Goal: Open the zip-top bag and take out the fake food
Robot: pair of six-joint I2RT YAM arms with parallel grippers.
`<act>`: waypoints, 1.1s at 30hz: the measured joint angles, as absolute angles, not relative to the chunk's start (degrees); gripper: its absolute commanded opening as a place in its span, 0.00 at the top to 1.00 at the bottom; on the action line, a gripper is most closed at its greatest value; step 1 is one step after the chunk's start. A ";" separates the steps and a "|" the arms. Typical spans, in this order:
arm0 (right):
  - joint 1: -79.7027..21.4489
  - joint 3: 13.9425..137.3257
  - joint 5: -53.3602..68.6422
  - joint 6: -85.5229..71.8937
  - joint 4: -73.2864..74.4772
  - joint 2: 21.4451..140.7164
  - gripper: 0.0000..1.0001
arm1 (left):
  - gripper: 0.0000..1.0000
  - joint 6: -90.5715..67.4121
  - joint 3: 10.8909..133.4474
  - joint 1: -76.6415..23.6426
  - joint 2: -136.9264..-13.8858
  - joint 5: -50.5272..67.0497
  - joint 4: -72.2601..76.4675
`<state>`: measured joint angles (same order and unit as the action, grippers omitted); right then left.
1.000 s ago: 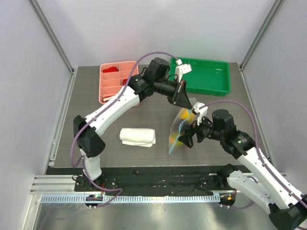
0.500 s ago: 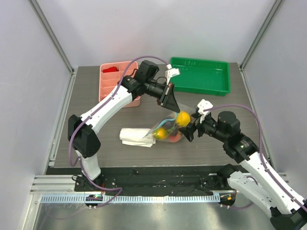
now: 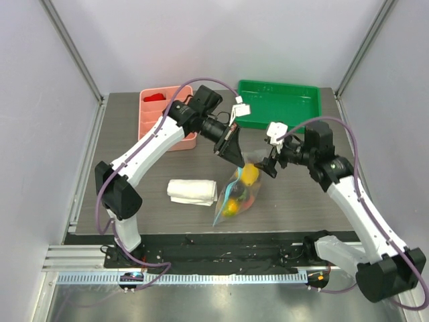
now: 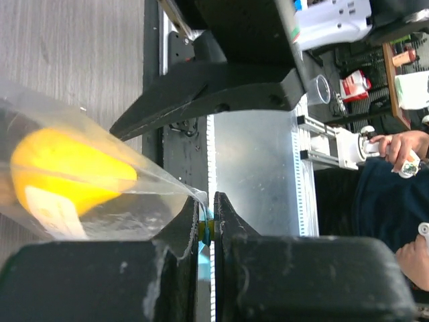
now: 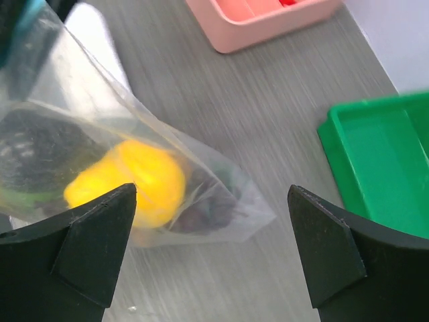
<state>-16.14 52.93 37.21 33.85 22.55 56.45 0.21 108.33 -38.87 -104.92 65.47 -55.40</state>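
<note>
Bag [image 3: 234,198] hangs from left gripper [image 3: 236,154], jaws pressed together on its corner at the blue zip strip [image 4: 202,245]. Rest of bag drops below the gripper toward the table [image 3: 301,194]; can't tell if the low end touches. Fake food [image 3: 249,174] inside: yellow piece nearest the pinch, orange and dark pieces lower. Right gripper [image 3: 270,166] spread wide, holding nothing, just right of bag's upper end, apart from it; bag lies ahead of its fingers [image 5: 94,235]. Cloth [image 3: 192,191] below-left of left gripper. Pink tray [image 3: 161,121] behind left gripper, green tray [image 3: 295,111] behind right.
</note>
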 measured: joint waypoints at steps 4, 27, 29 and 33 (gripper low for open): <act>-15.86 62.65 45.04 43.20 30.33 64.95 0.03 | 1.00 3.16 108.88 -38.87 -105.36 66.46 -58.39; -22.55 59.90 59.75 41.76 27.33 69.38 0.35 | 1.00 0.75 108.86 -39.68 -106.02 68.03 -58.92; -22.55 59.90 60.36 41.67 27.51 70.13 0.46 | 1.00 0.21 108.86 -39.77 -106.02 67.40 -58.89; -22.57 59.51 60.42 42.50 27.79 69.36 0.79 | 0.86 -1.21 108.86 -39.79 -106.02 65.87 -58.24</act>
